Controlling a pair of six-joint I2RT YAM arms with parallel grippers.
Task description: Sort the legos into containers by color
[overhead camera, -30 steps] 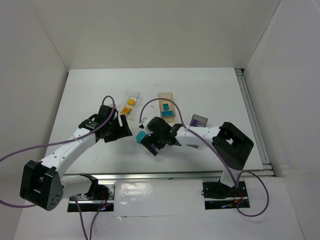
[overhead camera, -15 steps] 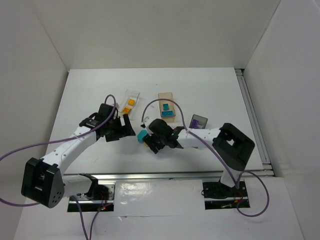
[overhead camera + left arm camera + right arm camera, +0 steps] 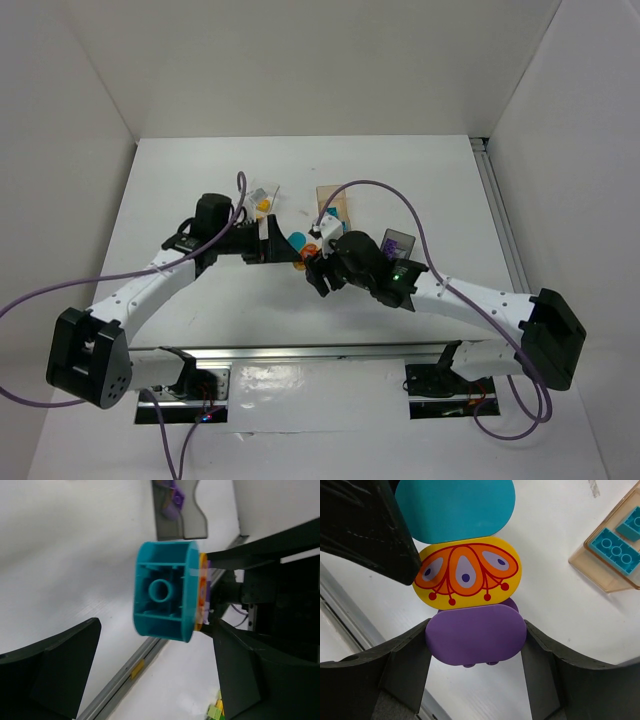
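Right pincer clamps the purple piece of a stacked trio; left pincer seemingly gapes around the teal piece, likely needing to grip and pull it free.

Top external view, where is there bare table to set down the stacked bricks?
Bare table lies left of the clear tray, along the far wall behind the tan box, and right of the grey box. The middle is crowded: left gripper and right gripper meet at the stacked legos, close before the boxes.

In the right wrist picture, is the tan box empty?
No, the tan box holds two teal bricks.
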